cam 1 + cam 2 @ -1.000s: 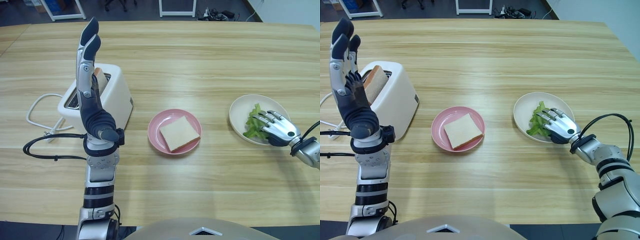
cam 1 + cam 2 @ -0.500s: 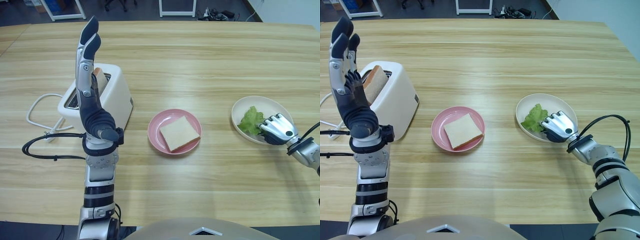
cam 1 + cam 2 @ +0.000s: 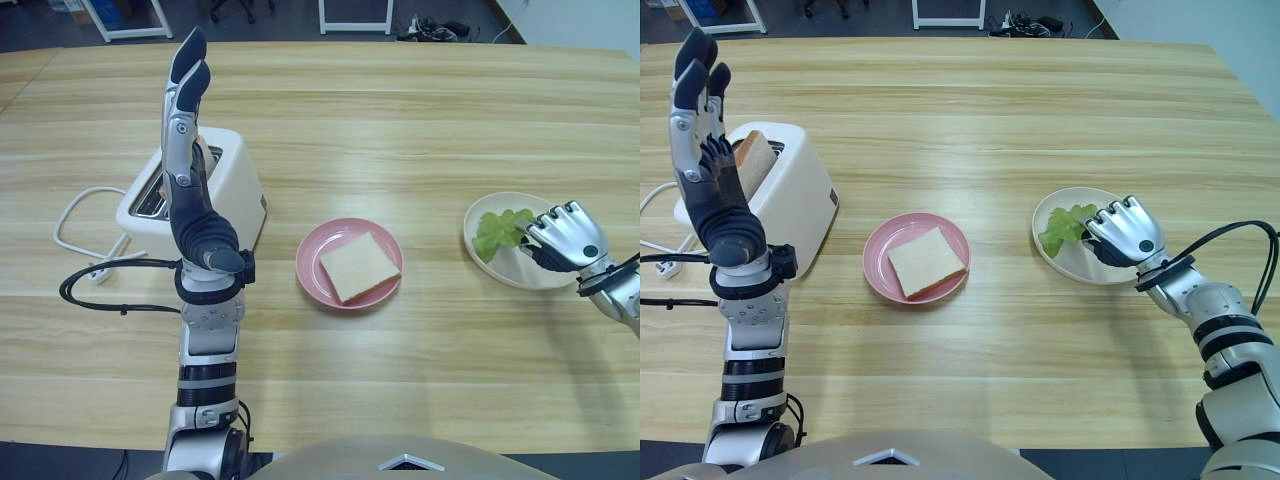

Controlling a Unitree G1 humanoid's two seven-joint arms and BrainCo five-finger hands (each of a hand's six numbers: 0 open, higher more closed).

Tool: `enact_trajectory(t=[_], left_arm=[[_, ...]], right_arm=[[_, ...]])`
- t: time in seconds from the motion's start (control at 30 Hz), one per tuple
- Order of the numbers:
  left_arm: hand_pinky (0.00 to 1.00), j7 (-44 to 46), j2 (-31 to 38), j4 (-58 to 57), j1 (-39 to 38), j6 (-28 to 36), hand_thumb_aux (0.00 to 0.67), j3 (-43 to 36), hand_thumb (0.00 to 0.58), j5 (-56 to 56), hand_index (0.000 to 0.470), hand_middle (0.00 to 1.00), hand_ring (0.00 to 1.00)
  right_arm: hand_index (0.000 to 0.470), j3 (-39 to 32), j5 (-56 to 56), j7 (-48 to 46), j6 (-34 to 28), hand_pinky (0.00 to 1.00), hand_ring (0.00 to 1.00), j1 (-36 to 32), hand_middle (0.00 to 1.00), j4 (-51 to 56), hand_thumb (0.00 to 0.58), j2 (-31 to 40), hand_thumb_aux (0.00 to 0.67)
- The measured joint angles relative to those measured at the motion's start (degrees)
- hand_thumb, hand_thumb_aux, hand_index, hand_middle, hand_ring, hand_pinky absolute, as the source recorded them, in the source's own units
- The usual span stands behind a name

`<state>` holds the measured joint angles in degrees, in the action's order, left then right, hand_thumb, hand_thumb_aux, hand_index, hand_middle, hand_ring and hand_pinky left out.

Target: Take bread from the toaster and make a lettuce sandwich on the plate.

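A white toaster [image 3: 790,205] stands at the left of the table with a slice of bread [image 3: 752,156] sticking up from its slot. My left hand [image 3: 190,150] is raised upright in front of the toaster, fingers straight and holding nothing. One bread slice [image 3: 358,265] lies on the pink plate [image 3: 312,272] in the middle. At the right, my right hand [image 3: 1123,231] is curled on a green lettuce leaf [image 3: 1063,227] and holds it just over the cream plate [image 3: 1070,265].
The toaster's white cord [image 3: 75,240] loops on the table left of it. Black cables [image 3: 110,300] trail from my left wrist. Bare wood lies between the two plates and along the far side of the table.
My right hand closed on the lettuce and raised it off the cream plate, shifting slightly right. My left hand drifted a little to the right, still raised and open.
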<state>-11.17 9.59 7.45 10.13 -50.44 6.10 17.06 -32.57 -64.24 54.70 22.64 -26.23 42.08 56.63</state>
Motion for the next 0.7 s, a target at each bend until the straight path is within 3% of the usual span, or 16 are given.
enact_trajectory(t=[0.3,0.53,0.7], left_arm=[[0.00,-0.1,-0.8,-1.7,1.8,-0.9,0.000,-0.5,0.000,0.9,0.000,0.00,0.00],[0.00,-0.5,-1.8,-3.7,3.3,-1.7,0.000,-0.8,0.000,1.1,0.000,0.00,0.00],[0.00,-0.5,-1.9,-4.2,3.5,-2.4,0.000,-0.9,0.000,1.8,0.000,0.00,0.00]], right_arm=[[0.470,6.0,0.1,-2.9,-3.9,1.00,1.00,3.5,1.00,-20.8,0.580,-1.5,0.670],[0.470,6.3,0.6,-8.1,-1.9,1.00,1.00,-1.9,1.00,-25.0,0.580,-9.1,0.670],[0.470,2.2,-0.1,-11.7,0.8,1.00,1.00,-4.2,1.00,-23.2,0.580,-16.9,0.670]])
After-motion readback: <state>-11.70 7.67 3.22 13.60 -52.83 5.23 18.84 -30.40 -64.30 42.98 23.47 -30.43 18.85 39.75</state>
